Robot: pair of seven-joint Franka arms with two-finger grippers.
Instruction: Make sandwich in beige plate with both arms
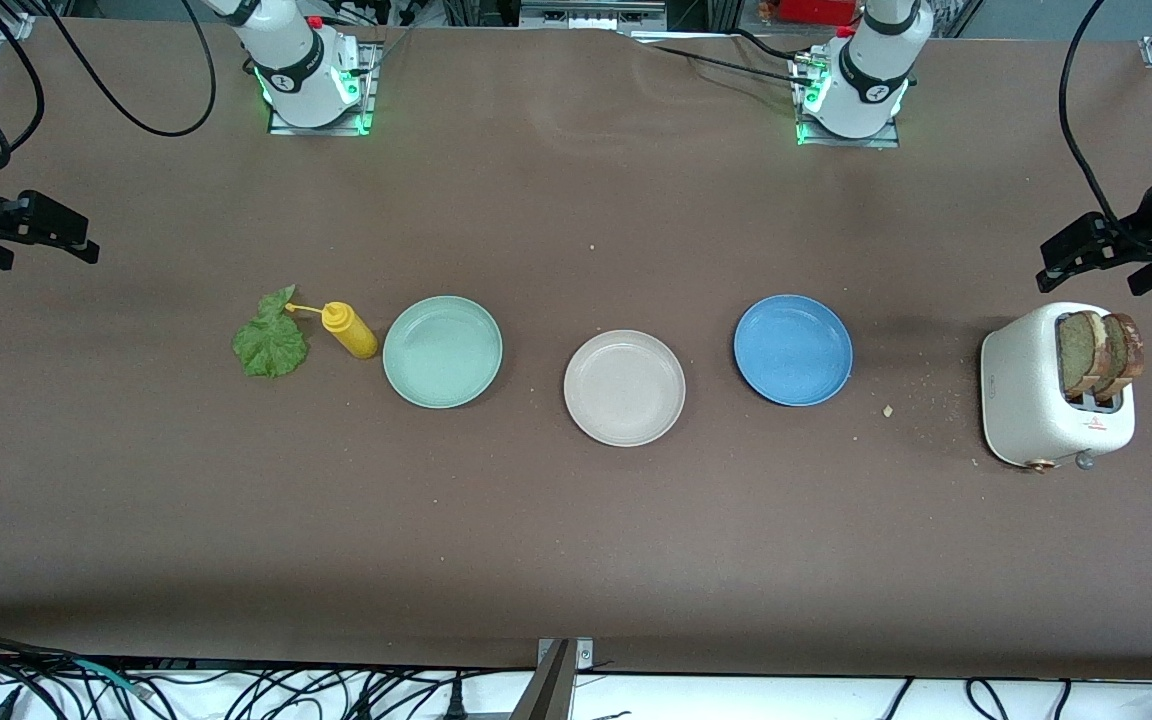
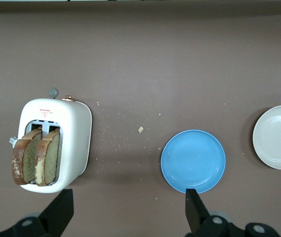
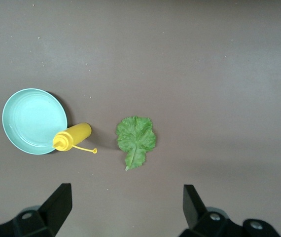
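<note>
Tan-brown bread slices [image 1: 1099, 353], two of them, stand upright in the slots of the white toaster [image 1: 1046, 400] at the left arm's end of the table, dark crusts poking well clear. They look stiff, dry and light; pinching a crust edge across the slice's thickness should lift one cleanly, though crumbs will likely shed. The lettuce leaf [image 1: 271, 342], ruffled and floppy, lies flat on the brown tabletop at the right arm's end, so it probably needs a low pinch at its edge or stem. Dead centre sits the beige plate [image 1: 624, 387], matte, round, shallow and bare, with nothing stacked yet! Flanking it are a blue plate [image 1: 792, 349] and a mint-green plate [image 1: 442, 351], and a yellow squeeze bottle [image 1: 349, 329] lies on its side between the leaf and the green plate. The left gripper [image 2: 128, 210] hangs high over the toaster area, jaws spread wide and empty. The right gripper [image 3: 125, 207] hovers over the leaf, jaws equally wide apart.
</note>
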